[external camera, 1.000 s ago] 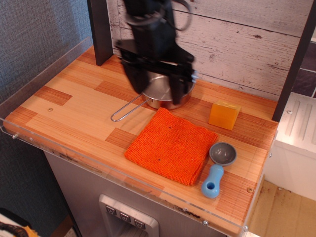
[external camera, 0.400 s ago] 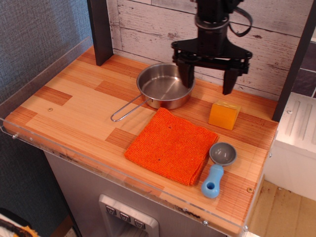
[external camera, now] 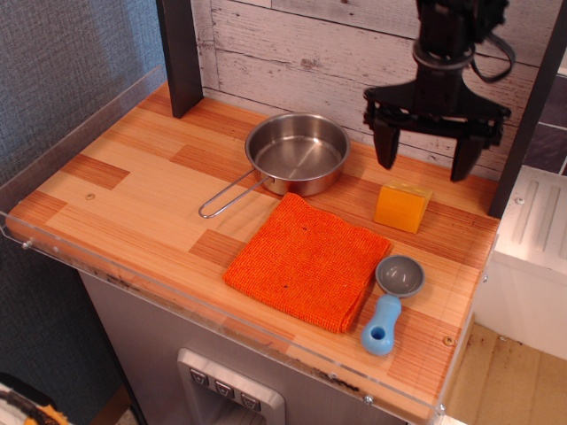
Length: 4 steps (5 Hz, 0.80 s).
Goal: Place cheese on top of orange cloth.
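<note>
The cheese (external camera: 402,206) is a small yellow-orange block lying on the wooden counter at the right, just beyond the far right corner of the orange cloth (external camera: 307,260). The cloth lies flat and square in the middle front of the counter. My gripper (external camera: 423,160) hangs in the air above and slightly behind the cheese, open wide, with one dark finger (external camera: 386,146) at the left and the other at the right. It holds nothing and does not touch the cheese.
A steel pan (external camera: 297,154) with a wire handle stands behind the cloth. A blue-handled grey scoop (external camera: 394,299) lies right of the cloth near the front edge. A clear plastic rim (external camera: 221,323) borders the counter. A dark post (external camera: 180,53) stands at the back left.
My gripper has swept right, from over the pan to above the cheese. The cheese, cloth, pan and scoop have not moved.
</note>
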Available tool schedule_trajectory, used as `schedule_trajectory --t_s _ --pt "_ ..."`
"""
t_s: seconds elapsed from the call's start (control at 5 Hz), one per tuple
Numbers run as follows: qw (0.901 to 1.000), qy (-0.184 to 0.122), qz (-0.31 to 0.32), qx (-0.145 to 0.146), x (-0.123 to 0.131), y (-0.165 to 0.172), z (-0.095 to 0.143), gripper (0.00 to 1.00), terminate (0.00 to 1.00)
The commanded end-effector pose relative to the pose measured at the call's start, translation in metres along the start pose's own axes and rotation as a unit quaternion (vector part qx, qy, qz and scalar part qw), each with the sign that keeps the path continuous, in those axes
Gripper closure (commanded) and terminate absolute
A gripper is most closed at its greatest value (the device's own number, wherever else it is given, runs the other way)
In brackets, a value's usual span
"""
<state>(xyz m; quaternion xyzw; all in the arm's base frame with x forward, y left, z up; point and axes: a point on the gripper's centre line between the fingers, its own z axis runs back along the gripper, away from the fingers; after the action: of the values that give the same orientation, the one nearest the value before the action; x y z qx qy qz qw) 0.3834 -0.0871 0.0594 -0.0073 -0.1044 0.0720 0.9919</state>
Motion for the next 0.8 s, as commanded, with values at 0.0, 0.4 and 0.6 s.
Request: schedule_trajectory --t_s 0.0,0.4,0.6 --pt "0.9993 0.024 -0.026 0.012 0.005 -0.007 -0.016 0.00 0.00" --pt "0.9991 0.021 -0.035 0.011 0.007 0.001 -0.005 0.00 0.00" --pt "0.9995 0.002 -0.031 0.004 0.011 0.001 0.011 0.00 0.00"
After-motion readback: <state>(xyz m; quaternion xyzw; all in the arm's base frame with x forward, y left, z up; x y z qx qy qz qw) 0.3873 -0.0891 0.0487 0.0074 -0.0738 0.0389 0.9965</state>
